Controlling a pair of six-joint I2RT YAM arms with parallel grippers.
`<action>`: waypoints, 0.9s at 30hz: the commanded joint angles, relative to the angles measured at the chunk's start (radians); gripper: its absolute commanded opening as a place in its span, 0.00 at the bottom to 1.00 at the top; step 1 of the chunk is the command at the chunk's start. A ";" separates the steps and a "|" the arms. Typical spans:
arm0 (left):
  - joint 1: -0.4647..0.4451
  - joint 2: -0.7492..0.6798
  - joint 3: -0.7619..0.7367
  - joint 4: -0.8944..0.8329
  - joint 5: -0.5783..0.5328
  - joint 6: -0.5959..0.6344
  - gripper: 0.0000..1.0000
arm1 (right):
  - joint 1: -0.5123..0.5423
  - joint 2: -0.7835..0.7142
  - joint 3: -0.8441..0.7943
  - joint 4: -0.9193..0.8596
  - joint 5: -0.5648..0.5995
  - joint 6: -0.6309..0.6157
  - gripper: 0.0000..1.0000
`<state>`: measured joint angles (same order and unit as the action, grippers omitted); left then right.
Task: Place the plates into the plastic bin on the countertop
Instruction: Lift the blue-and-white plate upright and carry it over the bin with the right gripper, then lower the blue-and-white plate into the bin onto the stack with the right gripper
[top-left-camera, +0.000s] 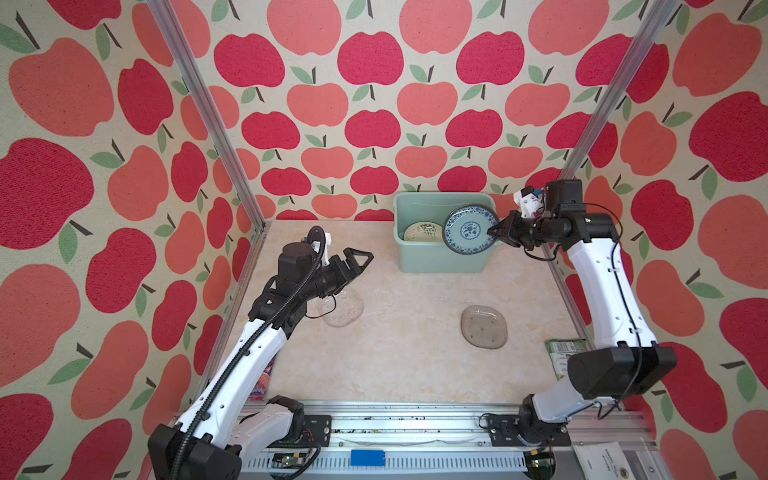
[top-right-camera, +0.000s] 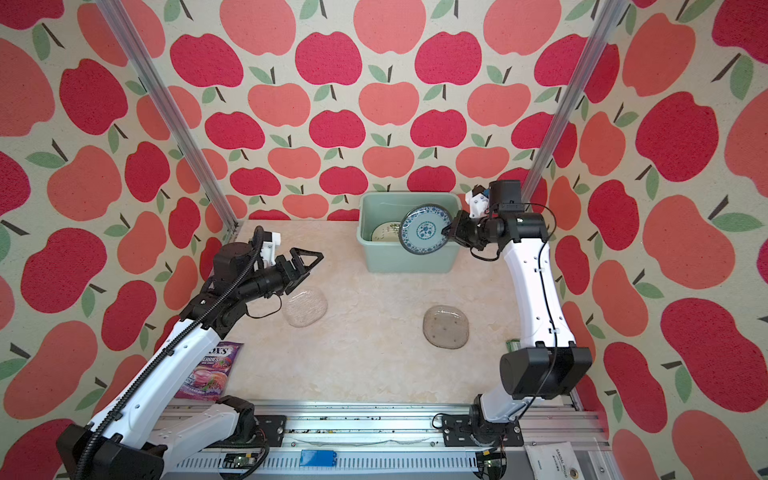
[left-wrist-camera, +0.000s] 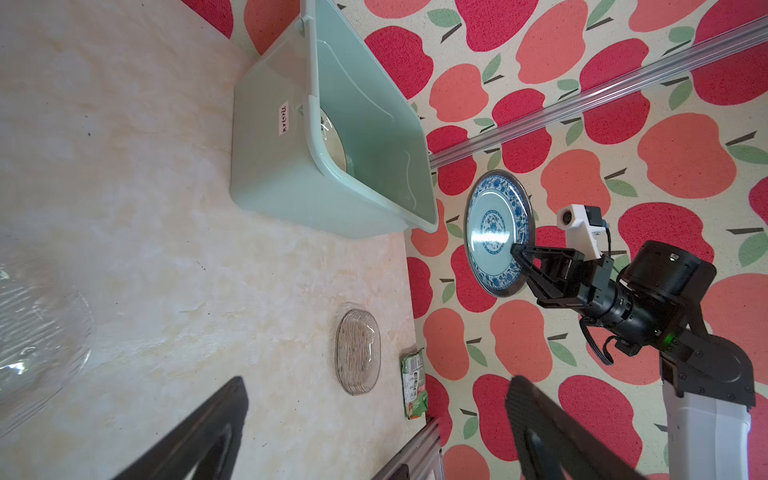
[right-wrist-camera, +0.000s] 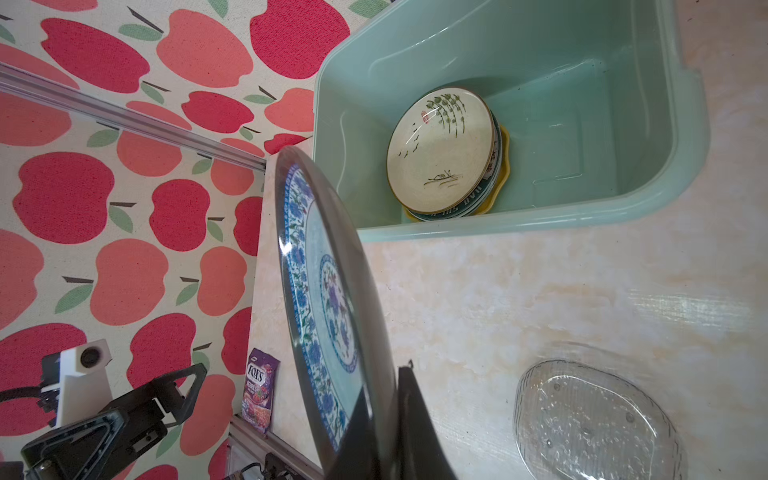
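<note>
Top views, both: countertop (top-left-camera: 415, 374) w/ plastic bin (top-left-camera: 440, 259) at the back, right of centre. Next in size is the blue patterned plate (top-left-camera: 469, 229). It is off the surface, overlapping the bin's right front corner, & pinched at its rim by the right gripper (top-left-camera: 493, 230), jaws clamped tight on it. Plate is tilted, face up & toward the front. One glass plate (top-left-camera: 343, 309) lies flat near the left gripper (top-left-camera: 360, 266), whose jaws stand wide apart & empty. A second glass plate (top-left-camera: 484, 327) lies nearer the right arm, well apart from both grippers.

Key relation: plate sits btwn the right gripper & the bin interior, so the opening lies straight ahead of the jaws, leftward. Right arm is far nearer. Prob. next: carry in over the rim, level out, lower.

Left wrist view shows what that overlap hides: plate hangs clear of the rim, not touching. Right wrist view alone shows the stack (right-wrist-camera: 440, 151) in the bin, cream plate on top, by the wall far from the gripper. Top views give only a sliver of it.
</note>
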<state>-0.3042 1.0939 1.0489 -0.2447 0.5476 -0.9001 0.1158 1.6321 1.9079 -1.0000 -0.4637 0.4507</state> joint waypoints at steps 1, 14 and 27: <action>0.024 0.060 0.089 0.021 0.073 0.000 0.99 | 0.019 0.114 0.140 -0.049 0.037 -0.021 0.01; 0.024 0.312 0.264 -0.071 0.056 0.055 0.99 | 0.057 0.693 0.760 -0.130 0.051 -0.028 0.02; 0.022 0.489 0.378 -0.110 0.103 0.066 1.00 | 0.101 0.874 0.706 0.072 0.031 -0.009 0.03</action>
<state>-0.2787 1.5681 1.3907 -0.3214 0.6228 -0.8619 0.2108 2.4809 2.6183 -0.9955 -0.4088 0.4240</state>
